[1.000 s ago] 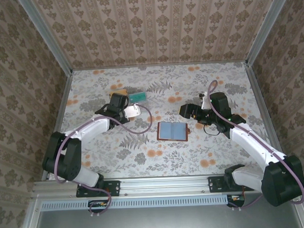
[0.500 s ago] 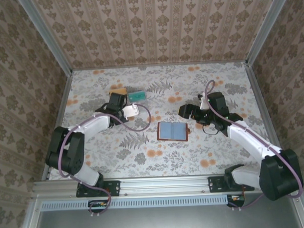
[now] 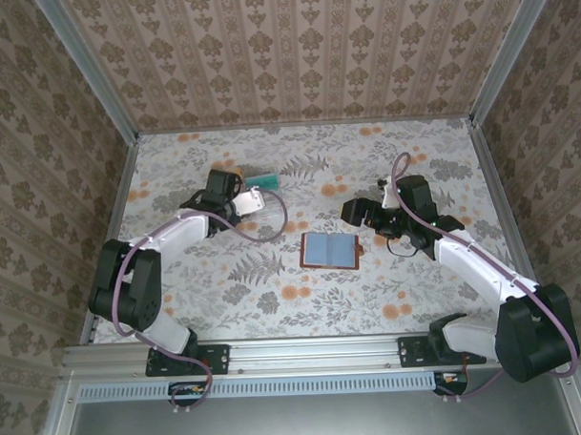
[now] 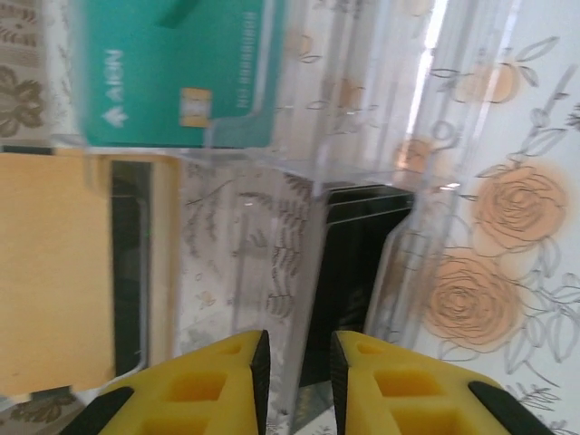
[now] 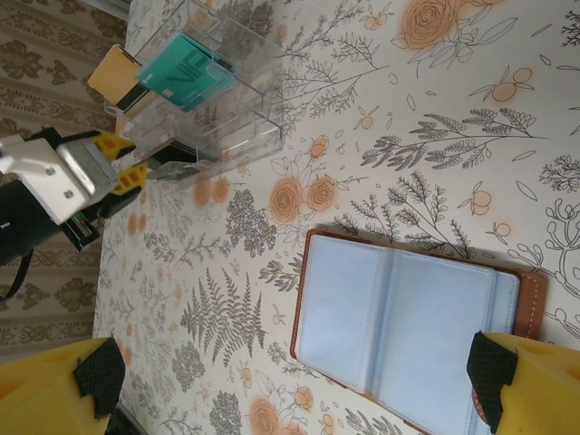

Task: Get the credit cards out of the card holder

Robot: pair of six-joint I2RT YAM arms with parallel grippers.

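Observation:
The brown card holder (image 3: pixel 329 250) lies open and flat mid-table, its blue-grey lining (image 5: pixel 408 326) facing up. At the back left stands a clear plastic tray (image 5: pixel 213 104) holding a teal card (image 4: pixel 172 72), a yellow card (image 4: pixel 63 272) and a black card (image 4: pixel 353 263). My left gripper (image 3: pixel 246 202) is at the tray's near side. Its yellow fingers (image 4: pixel 195 385) stand slightly open, with the black card's near end and a clear divider in the narrow gap. My right gripper (image 3: pixel 362 213) hovers wide open just right of the card holder, nothing between its fingers (image 5: pixel 95 376).
Patterned walls close in the floral table on three sides, and metal rails (image 3: pixel 127 175) run along the left and right edges. The left arm's cable (image 3: pixel 272 223) loops over the table between the tray and the card holder.
My left gripper has moved a little toward the back, up to the clear tray, and its jaws have parted slightly. The right arm has hardly moved.

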